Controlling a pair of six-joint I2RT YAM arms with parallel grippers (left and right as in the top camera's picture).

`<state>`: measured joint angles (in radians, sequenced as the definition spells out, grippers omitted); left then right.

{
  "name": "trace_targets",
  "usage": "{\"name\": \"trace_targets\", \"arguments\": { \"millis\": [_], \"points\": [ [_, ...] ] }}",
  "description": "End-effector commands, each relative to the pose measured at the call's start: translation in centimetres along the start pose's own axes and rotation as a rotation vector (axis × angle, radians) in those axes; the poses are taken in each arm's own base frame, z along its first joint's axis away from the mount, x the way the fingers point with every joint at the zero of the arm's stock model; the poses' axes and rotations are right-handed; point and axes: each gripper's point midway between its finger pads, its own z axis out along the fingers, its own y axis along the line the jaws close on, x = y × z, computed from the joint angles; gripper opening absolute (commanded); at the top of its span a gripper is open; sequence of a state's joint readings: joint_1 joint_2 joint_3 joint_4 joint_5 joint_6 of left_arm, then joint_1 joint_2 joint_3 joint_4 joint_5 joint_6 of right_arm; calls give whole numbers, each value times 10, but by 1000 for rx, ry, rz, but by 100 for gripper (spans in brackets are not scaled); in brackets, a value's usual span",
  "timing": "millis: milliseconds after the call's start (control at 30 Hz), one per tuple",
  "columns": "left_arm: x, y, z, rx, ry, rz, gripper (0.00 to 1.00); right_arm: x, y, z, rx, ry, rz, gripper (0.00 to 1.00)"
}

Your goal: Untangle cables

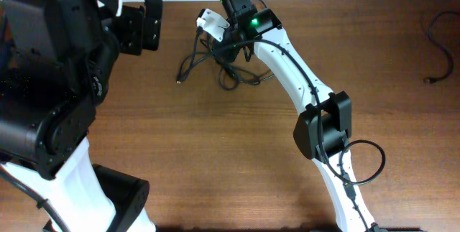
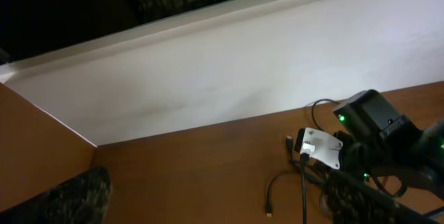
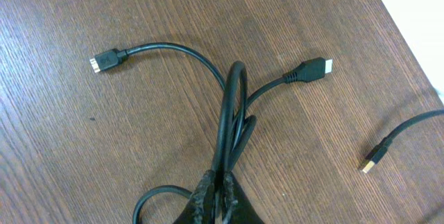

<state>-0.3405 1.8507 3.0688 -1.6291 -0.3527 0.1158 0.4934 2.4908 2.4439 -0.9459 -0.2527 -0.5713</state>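
The cables (image 1: 224, 65) lie in a tangled black bundle at the back middle of the wooden table. In the right wrist view my right gripper (image 3: 222, 186) is shut on a doubled loop of the cables (image 3: 232, 113). Three plug ends spread out from it: one at the left (image 3: 104, 61), one at the right (image 3: 316, 67), one with a gold tip (image 3: 371, 160). From overhead, the right gripper (image 1: 228, 45) sits over the bundle's back edge. My left gripper (image 1: 147, 24) hangs open, well left of the bundle. Its fingers (image 2: 76, 196) frame bare wood, with the cables (image 2: 303, 182) off to the right.
Another loose black cord (image 1: 437, 45) lies at the table's far right edge. A white wall (image 2: 229, 71) runs along the back of the table. The left arm's bulky base (image 1: 50, 81) fills the left side.
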Motion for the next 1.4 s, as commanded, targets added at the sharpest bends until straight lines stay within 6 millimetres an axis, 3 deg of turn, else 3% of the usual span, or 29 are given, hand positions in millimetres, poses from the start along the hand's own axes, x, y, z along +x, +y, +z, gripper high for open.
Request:
{"name": "trace_targets", "arguments": {
  "millis": [0, 33, 133, 433, 633, 667, 700, 733, 833, 933, 1100, 1167, 1300, 1367],
  "points": [
    [3, 2, 1, -12, 15, 9, 99, 5, 4, 10, -15, 15, 5, 40],
    [4, 2, 1, -12, 16, 9, 99, 5, 4, 10, -15, 16, 5, 49],
    [3, 2, 1, -12, 15, 9, 99, 6, 5, 10, -18, 19, 10, 51],
    [3, 2, 1, -12, 15, 9, 99, 7, 4, 13, -17, 19, 9, 49],
    [3, 2, 1, -12, 15, 9, 99, 20, 7, 33, -35, 47, 18, 49],
    [3, 2, 1, -12, 15, 9, 99, 21, 7, 33, -36, 48, 19, 42],
    [3, 2, 1, -12, 15, 9, 99, 21, 7, 33, -36, 48, 18, 11],
    [3, 2, 1, -12, 15, 9, 99, 20, 7, 33, -37, 47, 18, 4],
    [4, 2, 1, -11, 15, 9, 99, 16, 8, 21, -38, 45, 18, 4],
    [6, 1, 1, -3, 25, 13, 99, -3, 9, -23, -25, 26, 16, 4],
    [10, -18, 7, 91, 45, 21, 99, -68, 4, -156, 95, -167, 129, 4],
    [13, -22, 16, 94, 69, 29, 99, -88, -3, -222, 194, -268, 203, 4],
    [24, -47, 51, 167, 142, 50, 98, -103, 0, -337, 360, -438, 287, 4],
    [31, -63, 73, 210, 182, 58, 99, -101, 2, -374, 425, -483, 301, 4]
  ]
}}
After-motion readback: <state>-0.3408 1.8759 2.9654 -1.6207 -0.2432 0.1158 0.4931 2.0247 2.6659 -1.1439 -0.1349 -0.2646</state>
